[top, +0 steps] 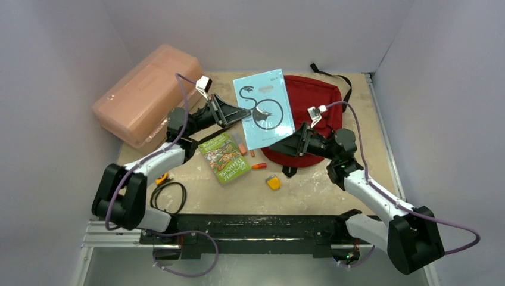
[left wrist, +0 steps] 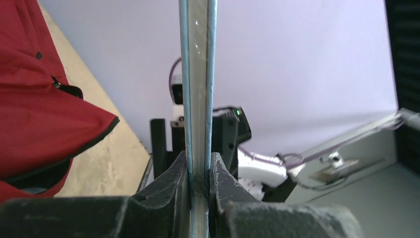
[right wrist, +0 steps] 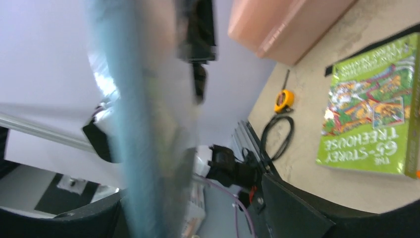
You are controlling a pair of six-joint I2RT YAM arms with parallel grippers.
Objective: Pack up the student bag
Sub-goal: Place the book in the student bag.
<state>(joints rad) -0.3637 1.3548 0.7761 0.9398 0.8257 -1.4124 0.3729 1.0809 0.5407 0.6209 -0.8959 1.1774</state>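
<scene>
Light-blue booklet partly over student bag

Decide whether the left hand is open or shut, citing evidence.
Shut: in the left wrist view the left hand has its fingers pinching the light blue booklet edge-on, with no gap.

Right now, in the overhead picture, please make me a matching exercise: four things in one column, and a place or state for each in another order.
1 blue book
2 green book
3 student bag
4 pink box

A lying flat, cover up
B far left corner
C clamped in the left jaws
D dark red, far right

Pairs: 1-C, 2-A, 3-D, 4-B
</scene>
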